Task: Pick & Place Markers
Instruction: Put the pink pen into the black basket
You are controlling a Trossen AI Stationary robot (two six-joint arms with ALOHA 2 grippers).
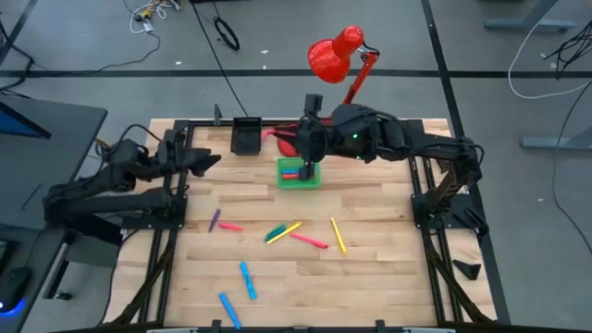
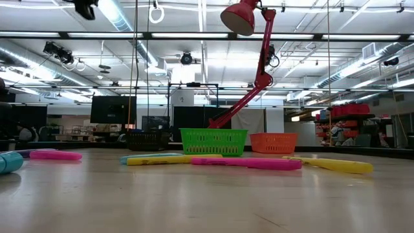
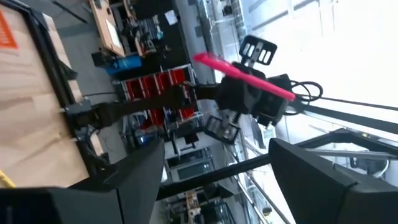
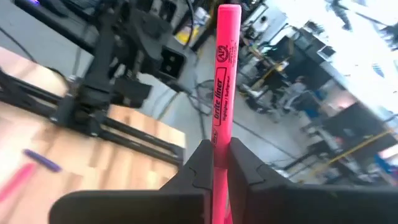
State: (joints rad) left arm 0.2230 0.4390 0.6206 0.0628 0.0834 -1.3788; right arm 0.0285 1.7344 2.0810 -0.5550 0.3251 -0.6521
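My right gripper (image 1: 308, 165) hovers over the green bin (image 1: 299, 176) at the table's far middle, shut on a pink marker (image 4: 221, 74). The left wrist view shows that marker (image 3: 242, 70) in the air. Blue and red things lie in the green bin. Several markers lie flat on the table: purple (image 1: 214, 219), pink (image 1: 231, 227), yellow and green (image 1: 282, 231), pink (image 1: 310, 240), yellow (image 1: 339, 235) and two blue (image 1: 248, 279). My left gripper (image 1: 211, 160) moves part open at the table's far left, its fingers (image 3: 140, 180) apart. Only the tip of my left gripper shows in the low view. My right gripper pinches the pink marker between its two fingers (image 4: 200, 163), on the barrel's near part (image 4: 217, 142). The marker lies across the fingers and sticks out well past them, its far end (image 4: 227, 11) free. It is lifted clear of the table.
A black bin (image 1: 246, 137) stands at the far edge, left of the green one, and an orange bin (image 2: 273, 142) beside it. A red lamp (image 1: 335, 54) leans over the far edge. Black frame rails (image 1: 166, 231) run along the table's left and right sides.
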